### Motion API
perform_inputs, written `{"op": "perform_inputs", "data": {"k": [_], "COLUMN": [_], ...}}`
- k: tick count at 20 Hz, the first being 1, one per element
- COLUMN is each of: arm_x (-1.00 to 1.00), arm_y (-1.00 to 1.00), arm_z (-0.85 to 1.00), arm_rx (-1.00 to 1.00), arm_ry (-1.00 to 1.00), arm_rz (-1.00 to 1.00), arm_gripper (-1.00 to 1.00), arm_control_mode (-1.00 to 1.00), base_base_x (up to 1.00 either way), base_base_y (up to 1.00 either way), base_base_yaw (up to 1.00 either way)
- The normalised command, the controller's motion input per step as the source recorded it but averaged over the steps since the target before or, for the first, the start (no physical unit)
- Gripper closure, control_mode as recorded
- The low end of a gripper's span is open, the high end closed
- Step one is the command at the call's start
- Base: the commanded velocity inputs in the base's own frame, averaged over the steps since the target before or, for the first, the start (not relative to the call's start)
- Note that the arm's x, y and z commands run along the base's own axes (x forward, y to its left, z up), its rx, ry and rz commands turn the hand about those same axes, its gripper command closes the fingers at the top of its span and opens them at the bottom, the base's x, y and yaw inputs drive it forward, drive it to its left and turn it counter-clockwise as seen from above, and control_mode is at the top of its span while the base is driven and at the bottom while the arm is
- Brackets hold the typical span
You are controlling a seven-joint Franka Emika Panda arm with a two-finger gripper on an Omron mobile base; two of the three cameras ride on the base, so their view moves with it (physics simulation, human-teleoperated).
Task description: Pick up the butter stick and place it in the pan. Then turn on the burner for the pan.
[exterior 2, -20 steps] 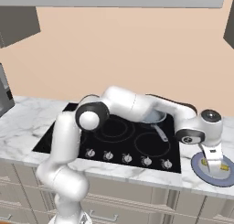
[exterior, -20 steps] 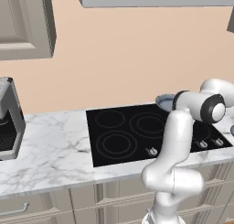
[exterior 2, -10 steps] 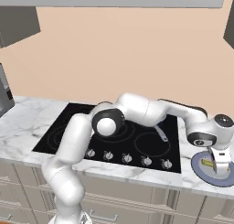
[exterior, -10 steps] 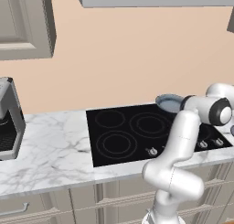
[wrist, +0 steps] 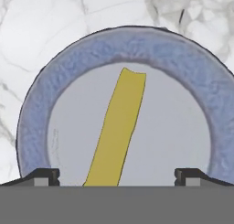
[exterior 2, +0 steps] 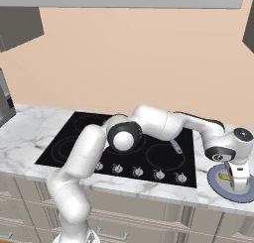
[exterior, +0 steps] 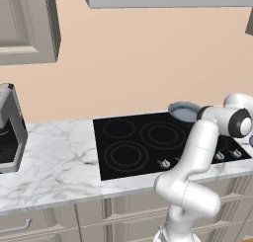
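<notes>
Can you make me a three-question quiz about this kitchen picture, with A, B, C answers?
1. Where is the butter stick?
A. on the blue-rimmed plate
B. in the pan
C. on the stove

2. What colour is the cooktop?
A. white
B. black
C. red

3. How are the gripper fingers?
A. shut on the butter
B. spread apart over the butter
C. holding the pan

Answers: 1 A, the hand view shows it lying on the plate. 2 B, it is black with burner rings. 3 B, both tips sit wide apart with the butter between them, untouched.
</notes>
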Motion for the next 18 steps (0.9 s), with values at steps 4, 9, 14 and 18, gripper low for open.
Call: {"op": "perform_inputs", "data": {"k": [4, 9, 14, 18], "arm_x": [0.01, 0.01, 0.0, 0.05], "arm_y": [0.0, 0.0, 0.0, 0.0], "arm_z": [-0.25, -0.29, -0.25, -0.23], "arm_rx": [0.0, 0.0, 0.0, 0.0], "arm_ry": [0.0, 0.0, 0.03, 0.05], "arm_rz": [0.0, 0.0, 0.0, 0.0], "arm_gripper": [-1.0, -1.0, -1.0, -1.0], "arm_control_mode": [-1.0, -1.0, -1.0, -1.0], "base_base_x": [0.0, 0.0, 0.0, 0.0], "base_base_y": [0.0, 0.0, 0.0, 0.0], "base_base_yaw": [0.0, 0.0, 0.0, 0.0]}}
